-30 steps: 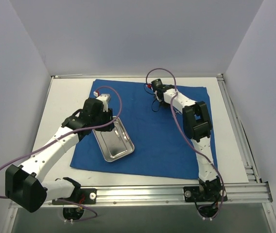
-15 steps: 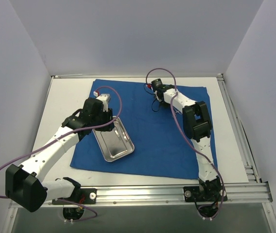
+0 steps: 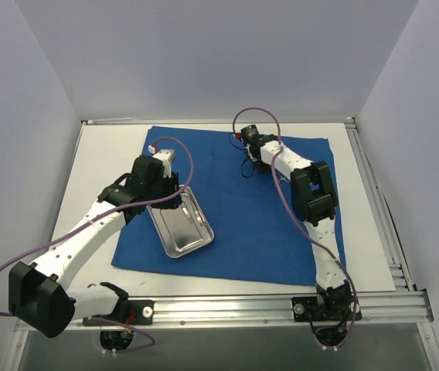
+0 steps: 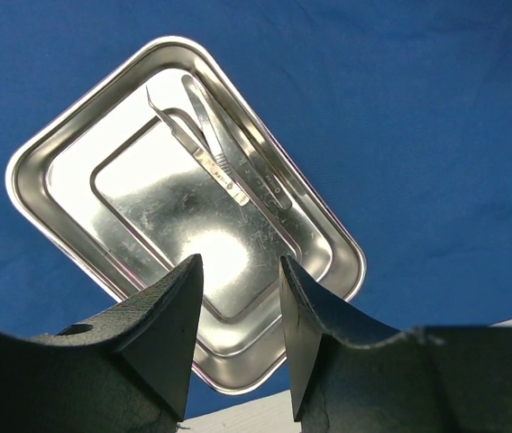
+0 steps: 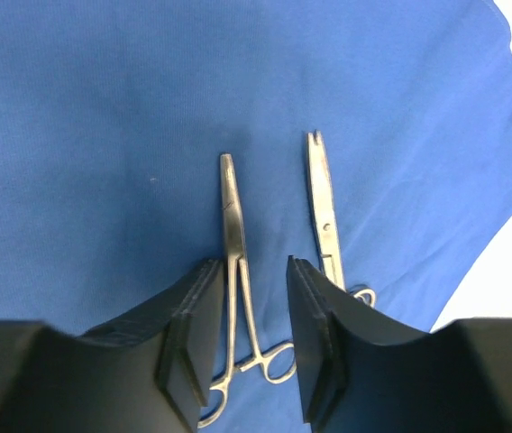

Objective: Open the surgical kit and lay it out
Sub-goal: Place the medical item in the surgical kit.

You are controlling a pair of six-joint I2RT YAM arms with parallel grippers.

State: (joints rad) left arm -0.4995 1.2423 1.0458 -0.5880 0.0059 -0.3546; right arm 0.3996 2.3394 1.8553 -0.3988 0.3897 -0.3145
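Note:
The surgical kit's royal-blue cloth (image 3: 243,224) lies spread flat on the white table. Its steel tray (image 3: 182,226) sits on the cloth's left part, and in the left wrist view the tray (image 4: 67,171) holds two slim tweezers (image 4: 213,164). My left gripper (image 4: 241,271) hovers open over the tray's far end, with nothing between its fingers. At the cloth's far middle my right gripper (image 5: 254,271) is open. A ring-handled clamp (image 5: 232,207) lies on the cloth (image 5: 103,135) between its fingers. Scissors (image 5: 322,198) lie parallel just to the clamp's right.
Bare white table (image 3: 103,162) borders the cloth on the left, and a strip of it (image 3: 359,193) runs along the right. An aluminium rail (image 3: 281,305) runs along the near edge by the arm bases. Pale walls (image 3: 18,154) enclose the sides and back.
My right gripper's jaws have come apart over the clamp. Both arms, the tray and the cloth stay where they were.

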